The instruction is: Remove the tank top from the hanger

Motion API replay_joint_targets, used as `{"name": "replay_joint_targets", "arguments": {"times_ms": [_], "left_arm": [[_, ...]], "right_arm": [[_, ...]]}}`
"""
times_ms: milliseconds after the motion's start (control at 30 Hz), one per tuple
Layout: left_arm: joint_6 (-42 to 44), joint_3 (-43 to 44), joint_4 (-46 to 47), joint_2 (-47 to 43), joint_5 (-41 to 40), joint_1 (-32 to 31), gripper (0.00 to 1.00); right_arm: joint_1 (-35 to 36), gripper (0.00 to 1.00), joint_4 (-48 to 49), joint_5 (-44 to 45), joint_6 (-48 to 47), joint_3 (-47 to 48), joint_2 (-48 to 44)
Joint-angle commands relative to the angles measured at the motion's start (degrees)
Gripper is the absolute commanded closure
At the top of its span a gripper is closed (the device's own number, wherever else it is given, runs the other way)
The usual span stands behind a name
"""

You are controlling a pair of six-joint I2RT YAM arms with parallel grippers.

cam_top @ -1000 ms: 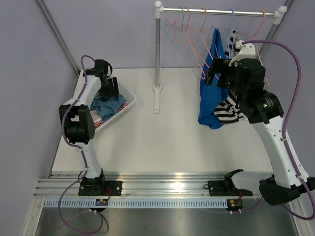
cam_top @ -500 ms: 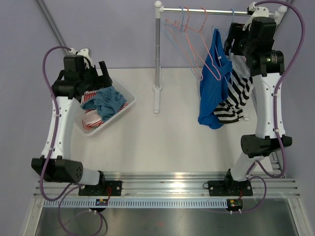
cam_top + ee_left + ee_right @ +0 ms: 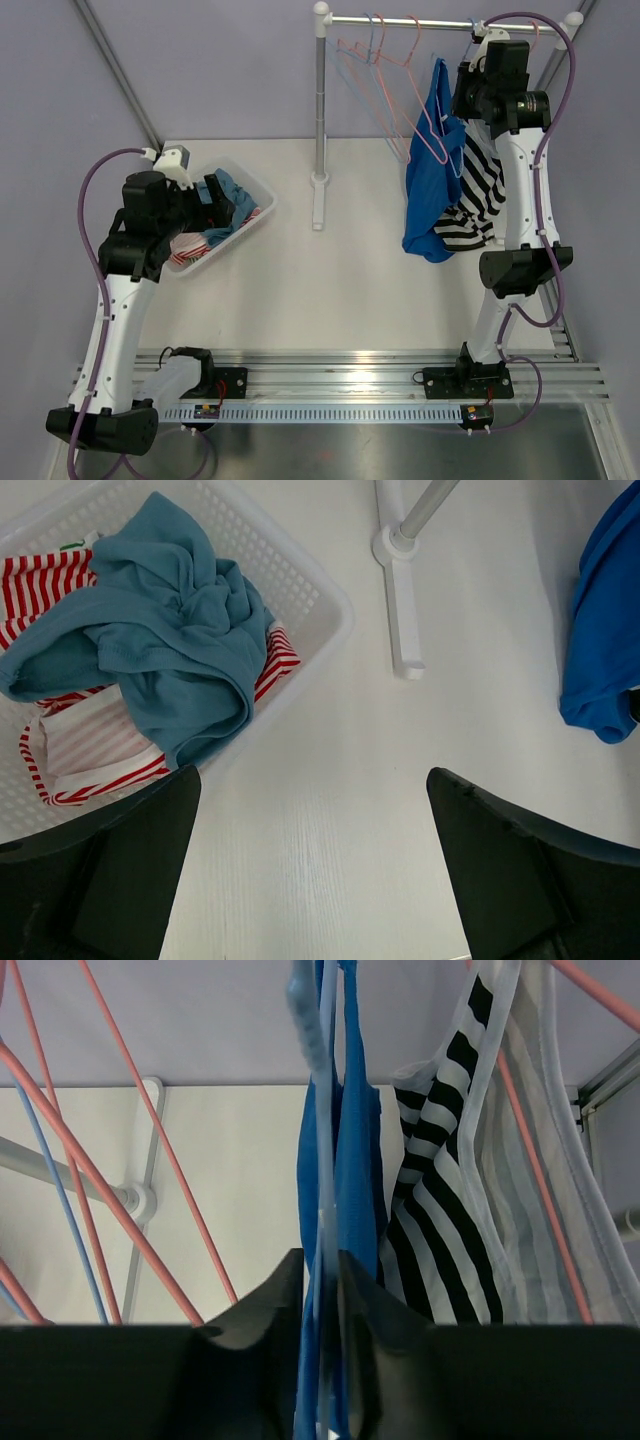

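Nearest, the left tool hangs spread wide and empty by the white basket on the bench. Farther back, the blue tank top dangles from a pale blue hanger on the rail. The right tool pinches its strap up top (a sensible hold, I'd judge: light, limp fabric that stretches and may snag on the hanger's shoulder).
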Motion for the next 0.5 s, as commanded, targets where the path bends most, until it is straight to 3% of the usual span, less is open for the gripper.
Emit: {"name": "replay_joint_targets", "arguments": {"times_ms": [0,33,133,467], "left_arm": [[1.1,-0.2,4.2,0.3,2.3,-0.5,0.01],[1.1,-0.3,4.4,0.2,2.7,-0.5,0.01],[1.3,-0.9,4.6,-0.2,2.9,-0.6,0.01],[1.5,-1.9,5.5,-0.5,3.9,-0.7,0.01]], "right_arm": [[-0.3,0.78,2.2,-0.5,-0.6,0.0,-1.0],[-0.3,0.88,2.2,-0.2,-0.6,0.1,-1.0],[-0.3,1.00,2.6,-0.2,-0.4,0.4,-1.2],[-0.3,1.00,5.7,-3.2,3.0,1.4,-6.4]]}}
